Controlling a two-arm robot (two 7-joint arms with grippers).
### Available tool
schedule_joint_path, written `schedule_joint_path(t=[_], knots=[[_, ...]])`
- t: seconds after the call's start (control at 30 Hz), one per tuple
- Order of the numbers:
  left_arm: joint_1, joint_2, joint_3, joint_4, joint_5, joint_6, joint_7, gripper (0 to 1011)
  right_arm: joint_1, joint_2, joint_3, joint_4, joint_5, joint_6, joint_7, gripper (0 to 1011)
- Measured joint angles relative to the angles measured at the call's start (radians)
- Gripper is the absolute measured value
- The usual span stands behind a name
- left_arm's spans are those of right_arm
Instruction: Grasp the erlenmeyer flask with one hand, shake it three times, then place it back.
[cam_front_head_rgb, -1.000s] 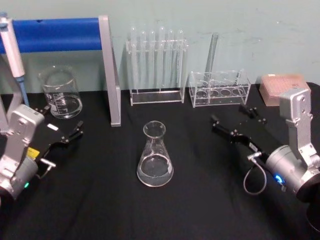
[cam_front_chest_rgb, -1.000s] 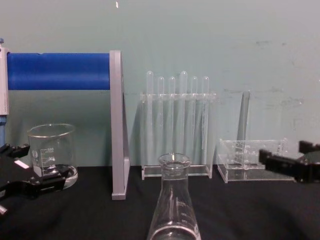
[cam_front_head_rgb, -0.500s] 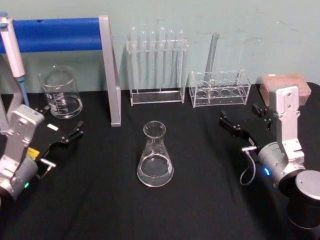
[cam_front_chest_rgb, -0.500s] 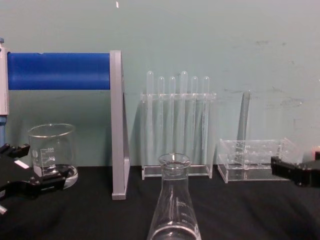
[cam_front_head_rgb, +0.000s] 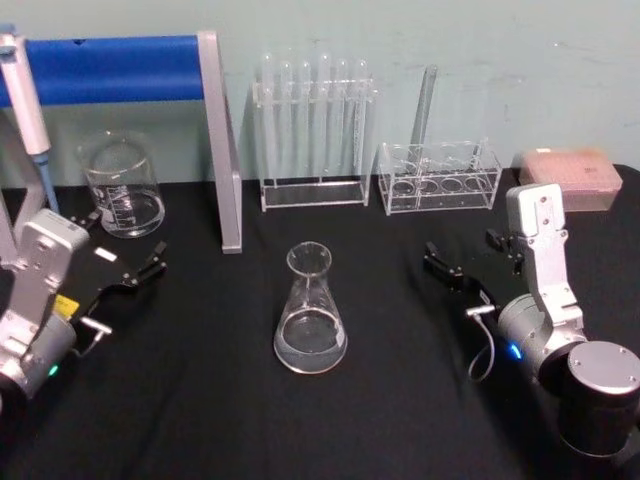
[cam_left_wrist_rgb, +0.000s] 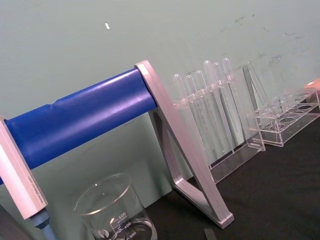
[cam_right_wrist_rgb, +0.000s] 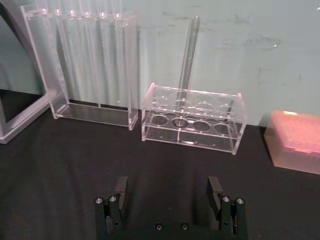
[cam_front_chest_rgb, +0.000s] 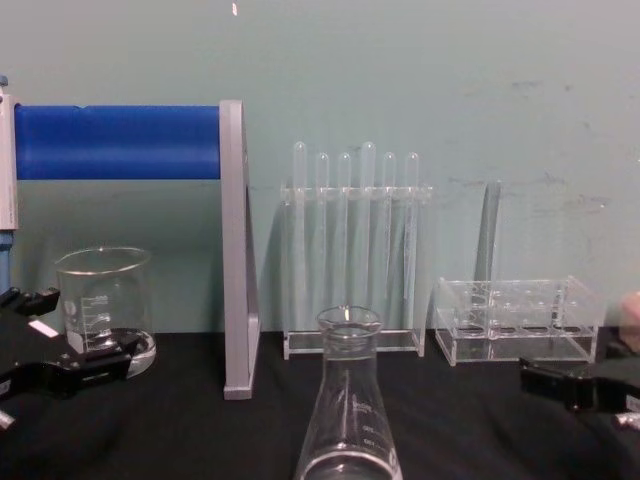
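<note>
The erlenmeyer flask (cam_front_head_rgb: 311, 320) stands upright on the black table, mid-front, with a little clear liquid in its base; the chest view has its neck and lip (cam_front_chest_rgb: 348, 420) close at the bottom centre. My right gripper (cam_front_head_rgb: 463, 256) is open to the right of the flask, well apart from it and low over the table. Its two black fingers (cam_right_wrist_rgb: 121, 189) stand wide with nothing between them, pointing toward the low rack, and it reaches in from the right in the chest view (cam_front_chest_rgb: 572, 386). My left gripper (cam_front_head_rgb: 125, 250) rests open at the far left (cam_front_chest_rgb: 50, 350).
A glass beaker (cam_front_head_rgb: 122, 185) stands back left, by a grey stand with a blue bar (cam_front_head_rgb: 222, 140) and a pipette (cam_front_head_rgb: 25, 95). Along the back wall are a tall test tube rack (cam_front_head_rgb: 312, 130), a low clear rack (cam_front_head_rgb: 438, 178) holding one tube, and a pink box (cam_front_head_rgb: 570, 175).
My right arm has drawn back toward me and its gripper has dropped lower over the table, still open. The flask and my left arm have not moved.
</note>
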Motion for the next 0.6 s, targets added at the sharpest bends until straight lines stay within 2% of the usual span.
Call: schedule_joint_path(t=[0.07, 0.6], knots=[[0.000, 0.000, 0.000, 0.000, 0.000, 0.000, 0.000, 1001, 0.000, -0.003, 0.007, 0.000, 0.008, 0.008, 0.018, 1000], [0.000, 0.000, 0.000, 0.000, 0.000, 0.000, 0.000, 1001, -0.002, -0.002, 0.005, -0.001, 0.008, 0.005, 0.013, 1000]])
